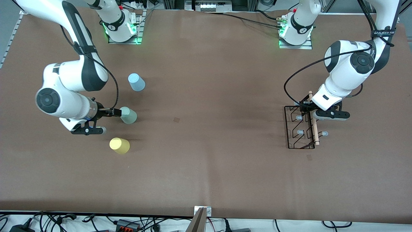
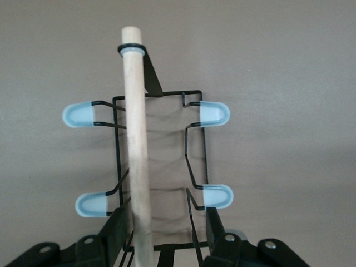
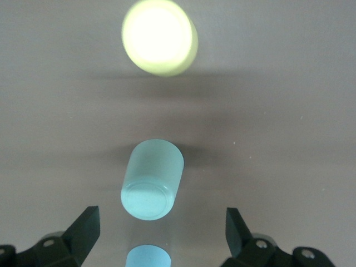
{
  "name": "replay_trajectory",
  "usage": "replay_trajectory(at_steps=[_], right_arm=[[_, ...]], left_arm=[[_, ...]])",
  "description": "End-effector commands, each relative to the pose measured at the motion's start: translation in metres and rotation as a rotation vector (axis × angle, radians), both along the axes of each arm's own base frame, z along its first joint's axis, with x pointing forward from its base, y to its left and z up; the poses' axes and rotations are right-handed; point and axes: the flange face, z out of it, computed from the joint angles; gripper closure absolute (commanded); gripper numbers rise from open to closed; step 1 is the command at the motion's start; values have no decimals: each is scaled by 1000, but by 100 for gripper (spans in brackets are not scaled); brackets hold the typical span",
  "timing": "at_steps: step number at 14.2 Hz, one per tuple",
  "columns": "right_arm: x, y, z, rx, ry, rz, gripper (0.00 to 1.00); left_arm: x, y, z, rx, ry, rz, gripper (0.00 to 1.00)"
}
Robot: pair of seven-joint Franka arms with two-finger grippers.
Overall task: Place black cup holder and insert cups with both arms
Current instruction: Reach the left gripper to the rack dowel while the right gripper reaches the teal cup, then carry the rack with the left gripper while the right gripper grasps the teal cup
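The black cup holder [image 1: 301,127] stands on the brown table toward the left arm's end, its wooden rod [image 1: 313,122] along the top. My left gripper [image 1: 305,108] is well above the holder's end nearest the robots. In the left wrist view it [image 2: 164,228] is open, its fingers [image 2: 114,228] straddling the rod [image 2: 138,139] and wire; several blue-tipped prongs [image 2: 214,113] show. My right gripper [image 1: 114,112] is open and empty beside the pale green cup [image 1: 128,115], which shows ahead of its fingers [image 3: 86,225] in the right wrist view [image 3: 151,181]. The light blue cup [image 1: 136,82] and yellow cup [image 1: 119,145] stand close by.
All three cups stand bottom up toward the right arm's end. The yellow cup [image 3: 159,36] and light blue cup [image 3: 147,257] also show in the right wrist view. Cables and a metal bracket [image 1: 201,219] lie along the table edge nearest the front camera.
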Motion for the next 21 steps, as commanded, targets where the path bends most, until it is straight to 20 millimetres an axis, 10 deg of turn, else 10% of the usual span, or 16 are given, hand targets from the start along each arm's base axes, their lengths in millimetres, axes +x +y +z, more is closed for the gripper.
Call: replay_trajectory(at_steps=[1,5,10,15,20,21], right_arm=[[-7,16,-10,1,-6,-37,0],[-14,15,-35,63,47,-110,0],[-13,16,-62,57,60,-113,0],[-17,14,-80,50,103,-121,0],[-19,13,-91,46,124,-120,0],[-20,13,-91,46,125,-120,15]], left_arm=[[-2,5,-5,12,-7,2,64],[1,4,-5,11,-7,4,96],[13,-27,29,7,-32,-44,99],[40,-135,92,-47,-17,-67,97],[56,-294,103,-178,-54,-223,96],[53,-325,100,-206,-50,-216,96]])
